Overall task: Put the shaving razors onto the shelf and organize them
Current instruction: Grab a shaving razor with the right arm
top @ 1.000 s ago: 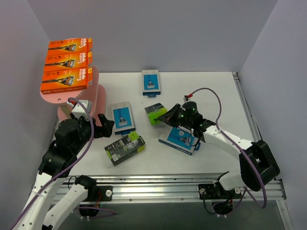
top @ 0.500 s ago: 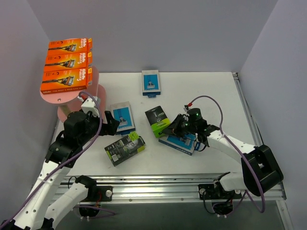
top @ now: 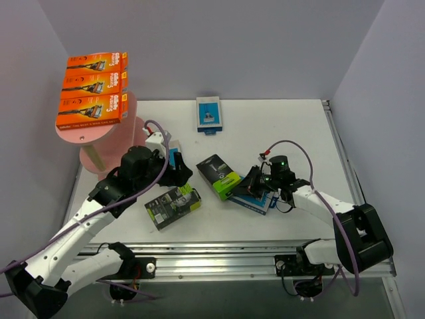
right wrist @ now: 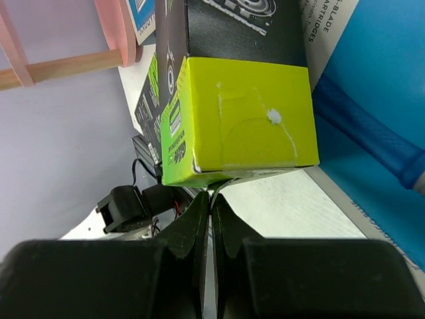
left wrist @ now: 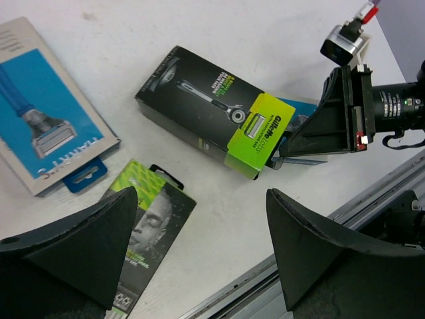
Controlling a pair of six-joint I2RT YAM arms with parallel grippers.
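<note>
The pink shelf [top: 130,124] stands at the far left with three orange razor packs [top: 93,86] on its top board. My right gripper [top: 248,182] is shut on the thin tab at the lime end of a black-and-lime pack [top: 220,174], which lies tilted on the table; in the right wrist view that lime end [right wrist: 239,119] sits just above the shut gripper [right wrist: 211,198]. My left gripper [left wrist: 201,199] is open and empty, hovering over the table between this pack [left wrist: 212,106] and a second black-and-lime pack [left wrist: 143,229].
One blue-and-grey pack [top: 209,114] lies at the back centre, and another [top: 260,199] lies under my right gripper. A third [left wrist: 46,119] is mostly hidden under my left arm in the top view. The table's metal rail [top: 232,256] runs along the near edge.
My left arm has swung right and forward from beside the shelf to the table's middle. My right gripper has pulled the black-and-lime pack nearer and turned it.
</note>
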